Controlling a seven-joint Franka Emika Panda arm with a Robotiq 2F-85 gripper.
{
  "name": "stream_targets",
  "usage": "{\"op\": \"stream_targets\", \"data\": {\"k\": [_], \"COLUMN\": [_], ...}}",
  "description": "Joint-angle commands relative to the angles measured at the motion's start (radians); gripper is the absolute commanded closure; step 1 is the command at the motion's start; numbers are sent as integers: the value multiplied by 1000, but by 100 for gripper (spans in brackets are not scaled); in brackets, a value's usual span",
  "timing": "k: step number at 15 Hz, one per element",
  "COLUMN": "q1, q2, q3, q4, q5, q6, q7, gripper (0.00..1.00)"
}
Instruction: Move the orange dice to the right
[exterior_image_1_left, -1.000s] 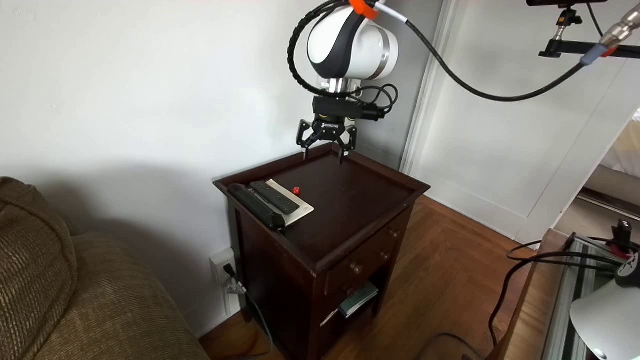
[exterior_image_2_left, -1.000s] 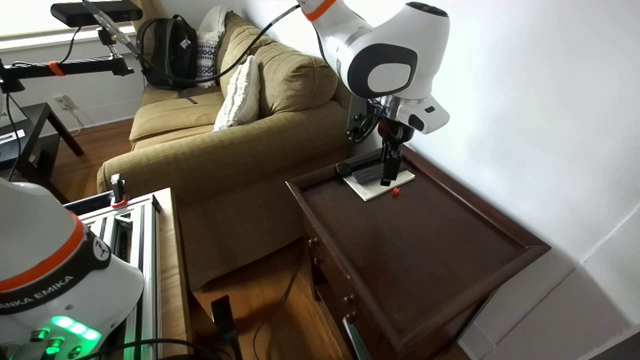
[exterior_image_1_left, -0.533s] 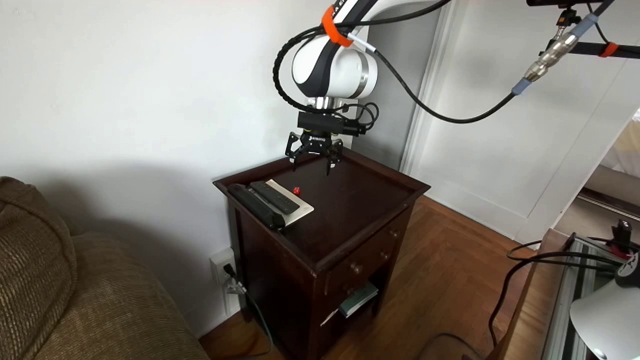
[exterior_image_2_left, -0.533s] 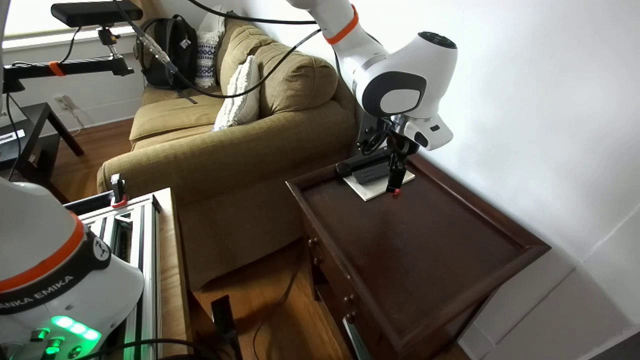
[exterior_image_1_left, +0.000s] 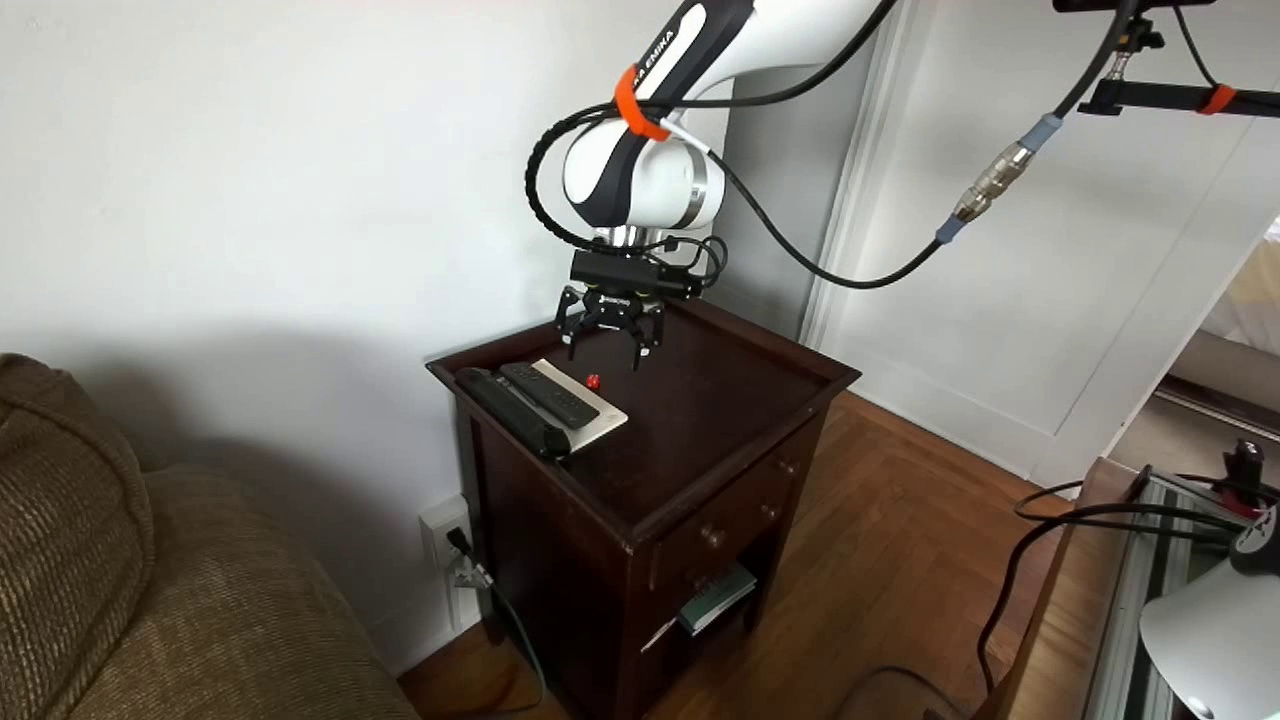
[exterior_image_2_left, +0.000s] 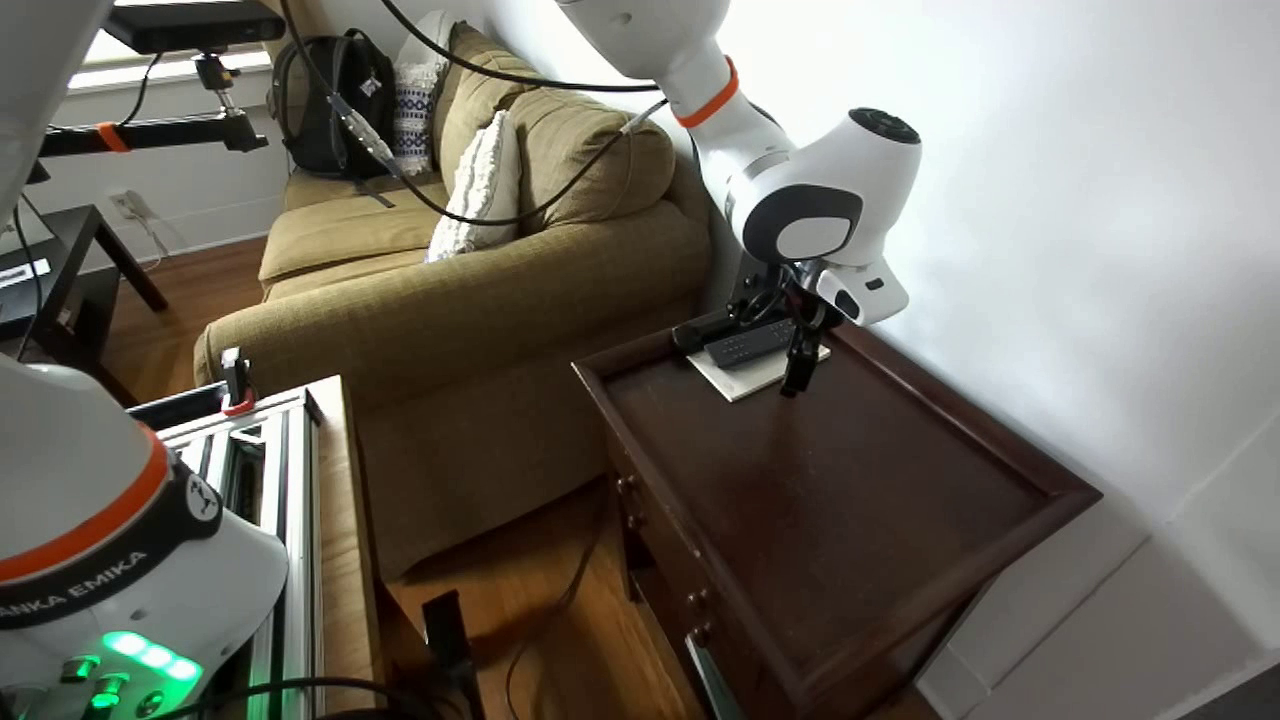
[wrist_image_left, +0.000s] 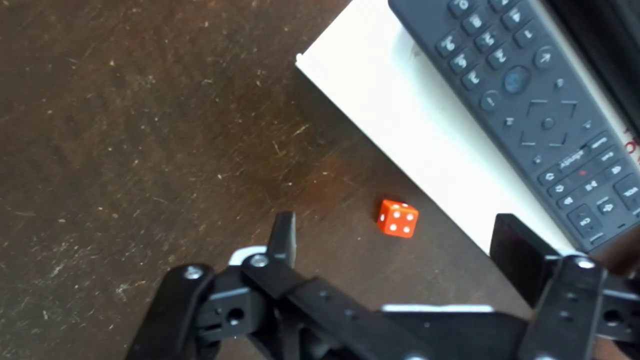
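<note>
The gripper (exterior_image_1_left: 604, 358) hangs spread wide, holding nothing. On the desk (exterior_image_1_left: 700, 410) lies the orange die (wrist_image_left: 398, 218) — just beside a white notepad (wrist_image_left: 375, 100). An off-centre descent could strike that notepad's edge and stop short of the die. The remote control (wrist_image_left: 530, 115) on top seems to read "xfinity"; farther off, the robot's base (exterior_image_2_left: 130, 550) — "ANKA EMIKA".

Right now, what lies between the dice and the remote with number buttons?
In the wrist view, going from the dice: a narrow strip of dark tabletop, then an uncovered band of a white slab, up to the remote.
</note>
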Motion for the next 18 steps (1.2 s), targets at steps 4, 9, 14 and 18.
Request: {"op": "stream_targets", "data": {"k": [4,9,14,18], "q1": [7,4,1,1], "q2": [98,128,141,143], "q3": [-7,-4,-1,-2], "q4": [122,157,178,188], "q5": [28,30,31,31], "q6": [-45,-46,-53,-63], "q7": [37,46,51,55], "gripper": [0,36,77,100]}}
